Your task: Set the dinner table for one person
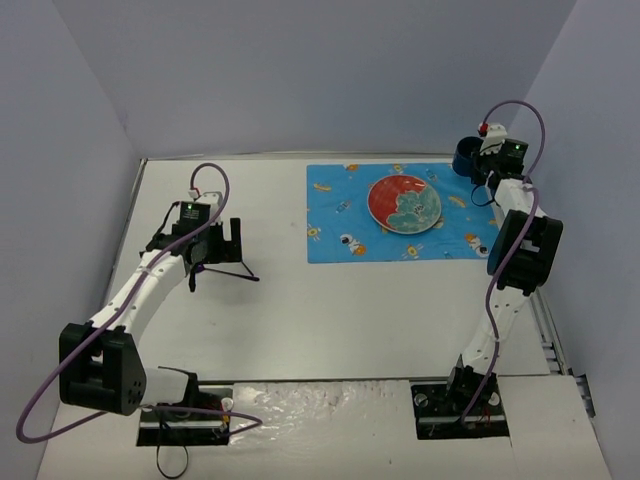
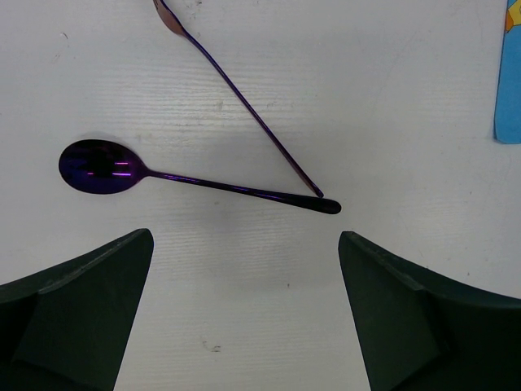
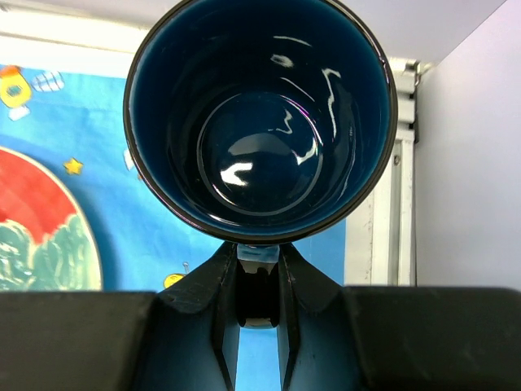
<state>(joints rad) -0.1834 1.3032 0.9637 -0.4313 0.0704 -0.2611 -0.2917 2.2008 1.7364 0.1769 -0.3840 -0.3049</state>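
The white dinner table [image 1: 330, 310] carries a blue cartoon-print mat [image 1: 340, 235] with a red and teal plate [image 1: 404, 203] on it. My left gripper [image 1: 226, 238] hangs open and empty over the table's left side. Just beyond its fingertips lie a purple spoon [image 2: 102, 167] and a thin purple fork [image 2: 236, 90], their handle ends meeting; they show as dark lines in the top view [image 1: 235, 272]. My right gripper [image 3: 259, 261] is shut on the handle of a dark blue mug [image 3: 260, 114], held upright over the mat's far right corner [image 1: 466, 156].
The plate's edge [image 3: 41, 236] shows at the left of the right wrist view. The table's metal edge rail [image 3: 403, 179] and the right wall run close beside the mug. The mat's edge [image 2: 509, 81] shows at the right of the left wrist view.
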